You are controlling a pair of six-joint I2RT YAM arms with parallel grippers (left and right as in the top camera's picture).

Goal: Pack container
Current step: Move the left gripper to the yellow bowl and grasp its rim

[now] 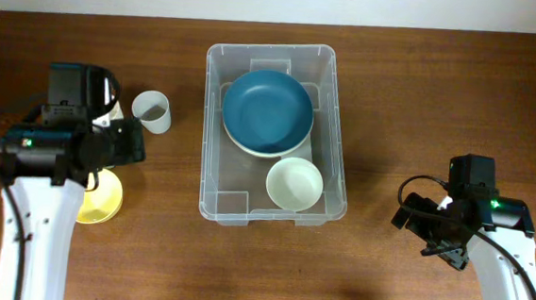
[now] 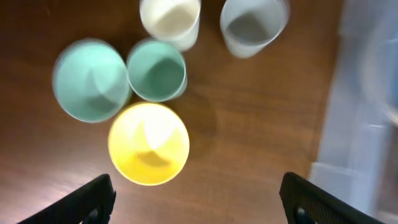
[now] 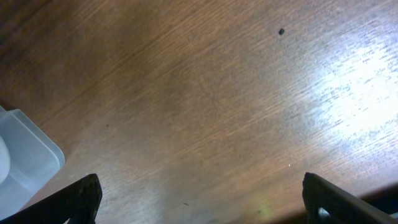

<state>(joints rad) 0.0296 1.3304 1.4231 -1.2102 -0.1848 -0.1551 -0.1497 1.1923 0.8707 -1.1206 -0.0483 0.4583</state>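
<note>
The clear container (image 1: 212,118) stands mid-table, holding a blue bowl (image 1: 267,112) and a smaller pale bowl (image 1: 294,183). My left gripper (image 1: 122,145) hovers left of it, above a cluster of cups. Seen from the left wrist, the left gripper (image 2: 199,205) is open and empty, just short of a yellow cup (image 2: 148,144). Beyond that cup are two teal cups (image 2: 91,79) (image 2: 157,70), a cream cup (image 2: 170,18) and a grey cup (image 2: 252,25). My right gripper (image 1: 432,232) is open over bare wood right of the container.
The container's edge (image 2: 360,112) runs down the right side of the left wrist view, and its corner (image 3: 25,155) shows at the lower left of the right wrist view. From overhead, the grey cup (image 1: 153,111) and yellow cup (image 1: 104,200) both show to the right of my left arm.
</note>
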